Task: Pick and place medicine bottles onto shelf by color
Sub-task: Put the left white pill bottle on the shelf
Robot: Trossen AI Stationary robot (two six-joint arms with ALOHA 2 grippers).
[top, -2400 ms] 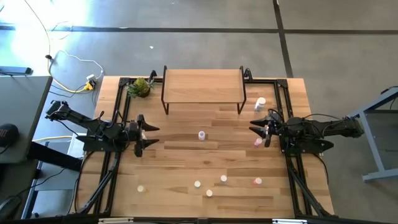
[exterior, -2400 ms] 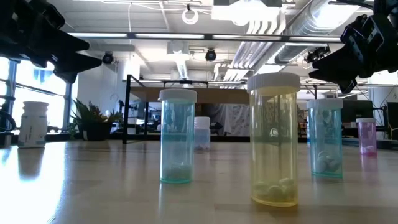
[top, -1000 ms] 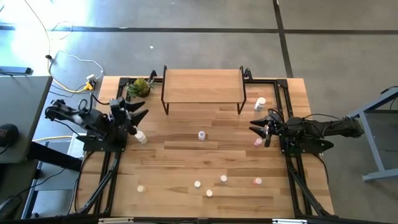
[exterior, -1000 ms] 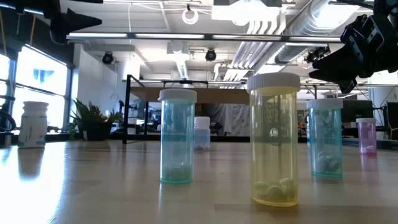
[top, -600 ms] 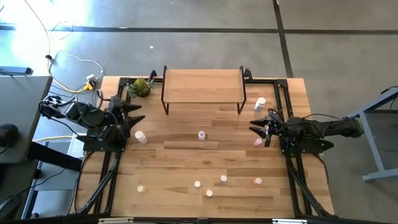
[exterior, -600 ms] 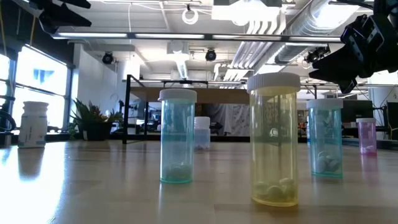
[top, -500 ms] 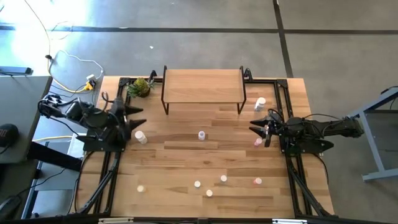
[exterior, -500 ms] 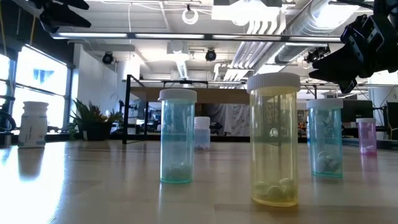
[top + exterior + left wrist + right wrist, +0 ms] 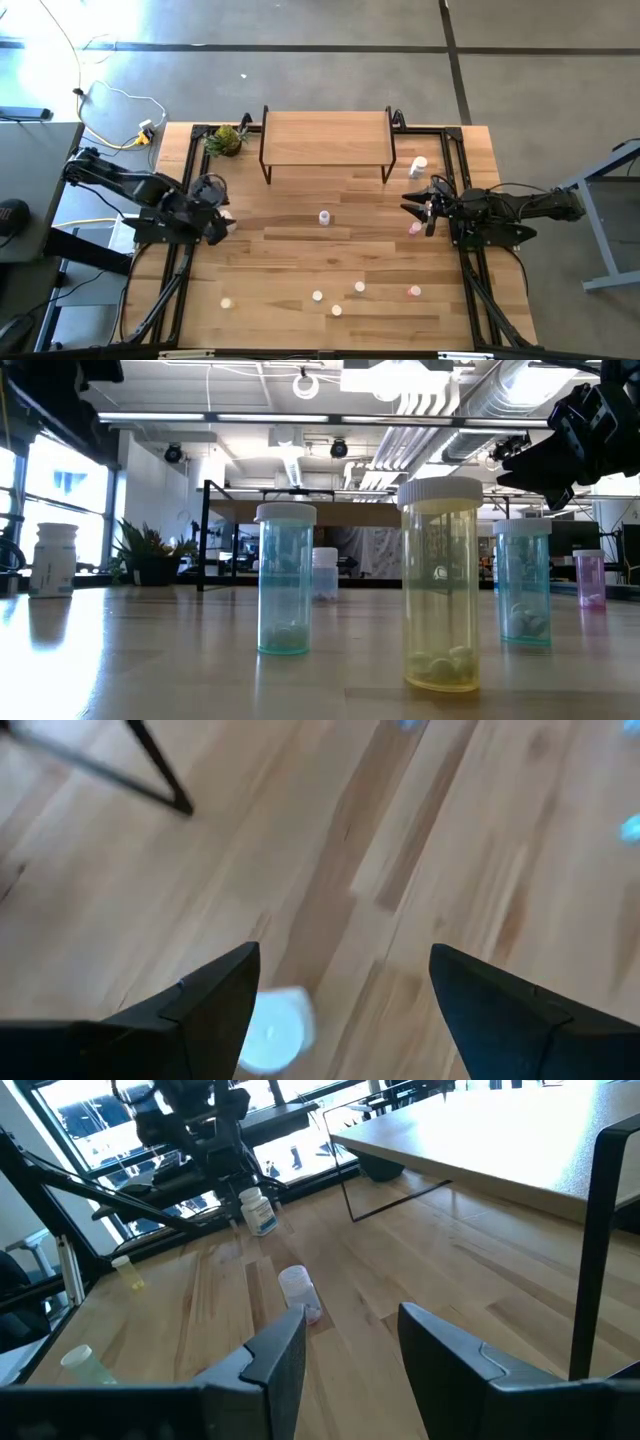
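Left gripper [image 9: 222, 208] hangs over the table's left side, directly above a larger white bottle [image 9: 272, 1032]. In the left wrist view its two dark fingers [image 9: 205, 1005] stand wide apart with the white cap showing beside one of them; nothing is clamped.

Right gripper [image 9: 418, 205] waits at 3 o'clock, fingers partly apart, holding nothing; a pink bottle [image 9: 415, 229] stands just beside it.

Shelf [image 9: 325, 138] sits at 12 o'clock on the table, its top bare. A leafy plant [image 9: 226, 140] sits at about 9 o'clock from it, near the table's corner. Another white bottle [image 9: 419, 165] stands off the shelf's right end.

One bottle [image 9: 324, 217] stands at table centre. Small bottles cluster toward 6 o'clock; in the low view a blue-green one [image 9: 284, 580] and a yellow one [image 9: 440, 585] stand upright, white-capped.
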